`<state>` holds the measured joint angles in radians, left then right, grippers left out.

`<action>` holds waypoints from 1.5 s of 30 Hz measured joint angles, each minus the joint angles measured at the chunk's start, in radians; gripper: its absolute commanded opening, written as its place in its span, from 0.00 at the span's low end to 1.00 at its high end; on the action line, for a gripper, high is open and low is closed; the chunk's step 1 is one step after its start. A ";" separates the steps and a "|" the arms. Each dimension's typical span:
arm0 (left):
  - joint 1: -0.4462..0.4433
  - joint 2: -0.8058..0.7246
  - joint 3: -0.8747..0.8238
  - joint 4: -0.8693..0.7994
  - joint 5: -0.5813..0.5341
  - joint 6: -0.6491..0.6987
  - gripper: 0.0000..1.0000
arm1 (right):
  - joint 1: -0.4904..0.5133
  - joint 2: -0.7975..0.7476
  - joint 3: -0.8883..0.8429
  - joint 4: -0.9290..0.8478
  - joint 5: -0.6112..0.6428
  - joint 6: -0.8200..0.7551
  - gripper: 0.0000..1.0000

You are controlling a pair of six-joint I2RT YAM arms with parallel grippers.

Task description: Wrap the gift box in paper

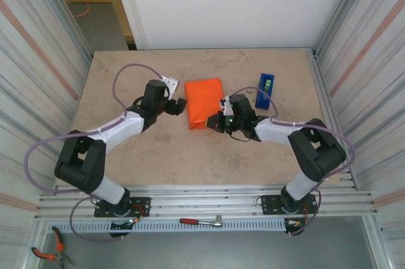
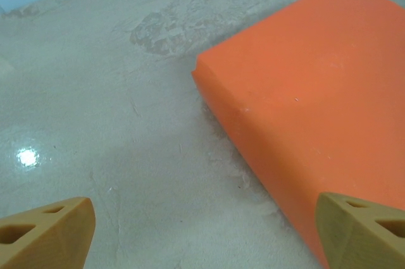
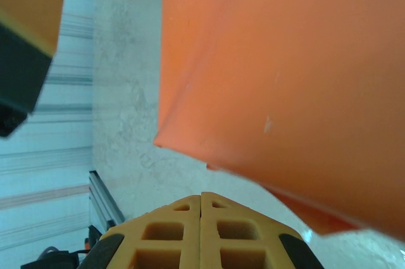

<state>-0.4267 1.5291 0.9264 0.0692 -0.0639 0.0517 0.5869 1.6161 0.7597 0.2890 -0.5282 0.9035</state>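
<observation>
Paper (image 1: 204, 101) just beside right claw (image 1: 218, 120), apparently touching.

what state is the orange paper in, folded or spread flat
Folded: the orange paper sits as a compact boxy parcel with wrapped-over edges, not a flat sheet.

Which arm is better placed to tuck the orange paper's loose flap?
Right, likely: the right gripper, shut, sits at the near corner flap of the thin bright orange paper; the left gripper, open, is at its left side.
</observation>
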 measured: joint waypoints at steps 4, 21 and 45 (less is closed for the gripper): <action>0.071 0.042 0.084 -0.045 0.072 -0.080 0.91 | -0.005 -0.037 -0.047 -0.009 0.007 -0.016 0.00; 0.214 0.516 0.559 -0.251 0.542 -0.484 0.89 | -0.053 -0.090 -0.160 -0.015 0.055 -0.029 0.00; 0.149 0.665 0.676 -0.303 0.595 -0.636 0.57 | -0.221 -0.275 -0.185 -0.201 0.071 -0.108 0.66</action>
<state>-0.2779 2.1944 1.6028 -0.2333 0.5316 -0.5838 0.3656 1.3415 0.5751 0.0879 -0.4568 0.7956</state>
